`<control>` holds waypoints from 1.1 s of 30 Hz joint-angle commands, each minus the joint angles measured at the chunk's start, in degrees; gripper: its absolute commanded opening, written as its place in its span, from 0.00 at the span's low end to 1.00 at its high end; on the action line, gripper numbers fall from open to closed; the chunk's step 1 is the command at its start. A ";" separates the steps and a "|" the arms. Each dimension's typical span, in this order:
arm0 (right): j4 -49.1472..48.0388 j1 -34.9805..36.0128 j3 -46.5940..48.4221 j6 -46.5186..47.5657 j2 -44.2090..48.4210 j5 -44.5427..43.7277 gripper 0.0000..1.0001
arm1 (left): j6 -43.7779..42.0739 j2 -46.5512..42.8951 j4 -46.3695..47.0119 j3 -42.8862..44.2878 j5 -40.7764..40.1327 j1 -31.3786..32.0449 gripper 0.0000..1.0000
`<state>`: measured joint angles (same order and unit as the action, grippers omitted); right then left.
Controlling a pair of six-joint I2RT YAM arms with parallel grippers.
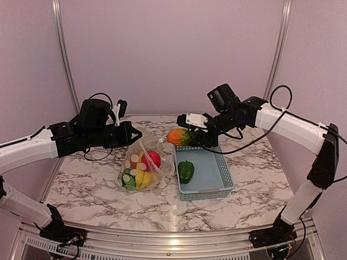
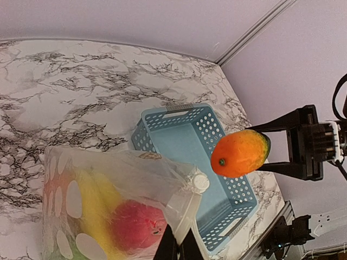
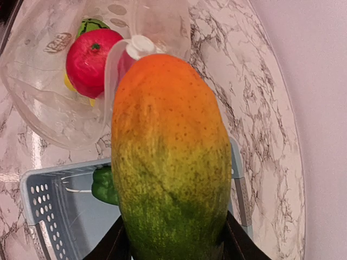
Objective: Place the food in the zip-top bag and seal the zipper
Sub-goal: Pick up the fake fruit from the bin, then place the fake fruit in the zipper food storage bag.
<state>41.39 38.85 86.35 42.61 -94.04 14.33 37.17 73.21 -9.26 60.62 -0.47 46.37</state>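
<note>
One floppy clear plastic zip-top bag (image 2: 162, 176), one light-blue slotted plastic basket (image 1: 210, 162), one glossy orange-to-green toy mango (image 1: 179, 136), one green toy pepper (image 1: 186, 171), one pinkish-red toy apple (image 1: 154, 159); yellow pieces (image 1: 144, 177) and dark green pieces (image 1: 129, 182), too blurred to count

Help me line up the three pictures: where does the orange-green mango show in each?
Top view: mango at centre, past the far-left corner of the basket.
Left wrist: right of centre, overlapping the basket rim.
Right wrist: fills the middle, bag behind.
Shared landmark: the basket.

Bright, even light; faint glare on table (image 1: 162, 208), source perhaps overhead.
</note>
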 commanded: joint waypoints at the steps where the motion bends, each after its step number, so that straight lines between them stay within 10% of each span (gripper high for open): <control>1: 5.77 5.82 2.85 -1.72 1.35 4.16 0.39 | 0.42 1.00 1.74 0.45 0.21 -0.05 0.00; 27: 10.05 10.54 25.75 -21.49 -20.04 -2.24 0.40 | 0.53 0.05 5.34 -0.77 6.50 2.04 0.00; 33: 12.68 10.63 32.44 -22.36 -23.42 8.45 0.43 | 1.13 2.93 6.17 0.49 6.55 2.37 0.00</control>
<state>51.53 49.01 114.32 22.24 -116.44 15.38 38.28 74.32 -5.89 60.23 4.93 48.34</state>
